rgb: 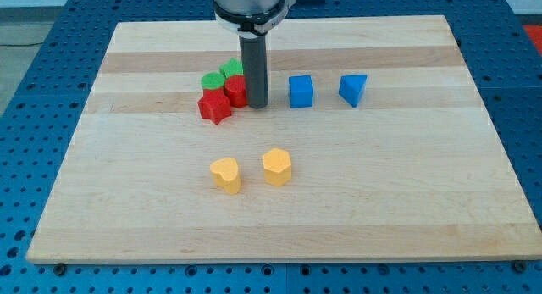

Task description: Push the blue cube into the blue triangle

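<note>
The blue cube (301,91) sits on the wooden board, right of centre near the view's top. The blue triangle (354,89) lies a short gap to its right, not touching it. My tip (257,104) is at the lower end of the dark rod, just left of the blue cube with a small gap between them. The tip stands right beside a red cylinder (236,91) on its left.
A red star-shaped block (215,106), a green block (211,80) and another green block (230,69) cluster left of the tip. A yellow heart (225,174) and a yellow hexagon (277,166) sit lower centre. The wooden board (406,192) rests on a blue perforated table.
</note>
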### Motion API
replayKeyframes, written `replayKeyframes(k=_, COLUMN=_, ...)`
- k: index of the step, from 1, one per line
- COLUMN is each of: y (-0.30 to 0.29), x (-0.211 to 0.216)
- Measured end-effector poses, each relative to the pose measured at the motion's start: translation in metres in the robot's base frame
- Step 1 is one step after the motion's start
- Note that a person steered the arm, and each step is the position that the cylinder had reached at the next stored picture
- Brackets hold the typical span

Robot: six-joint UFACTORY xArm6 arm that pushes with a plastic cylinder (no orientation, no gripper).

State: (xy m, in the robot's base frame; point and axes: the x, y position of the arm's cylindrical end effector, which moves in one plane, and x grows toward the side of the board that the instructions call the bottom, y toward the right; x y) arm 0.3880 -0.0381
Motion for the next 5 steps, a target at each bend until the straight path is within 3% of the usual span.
replayKeyframes(k=4, y=0.11, x=-0.01)
replayKeyframes(k=5, y=0.06, x=0.023)
